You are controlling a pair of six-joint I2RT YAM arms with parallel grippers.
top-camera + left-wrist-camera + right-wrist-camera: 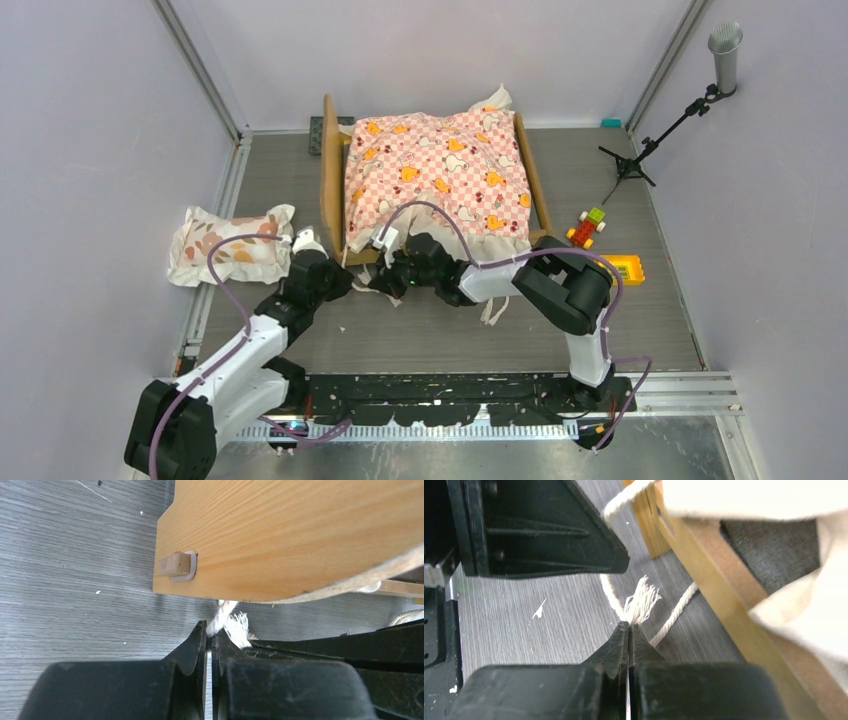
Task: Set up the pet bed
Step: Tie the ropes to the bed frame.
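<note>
The pet bed (334, 190), a tan wooden frame, stands at the middle back with the pink-checkered ruffled sheet (437, 170) spread over it. Both grippers meet at the bed's near left corner. My left gripper (210, 630) is shut on a white cord (222, 614) that hangs under the wooden side panel (290, 535). My right gripper (629, 626) is shut on the frayed end of another white cord (640, 605) beside the bed rail (719, 595). The dark grey mattress panel (774, 550) shows under the sheet's edge.
The floral ruffled pillow (228, 243) lies on the table left of the bed. A small toy car (588, 227) and a yellow block (626, 268) lie to the right. A microphone stand (668, 120) stands at the back right. Grey walls close in both sides.
</note>
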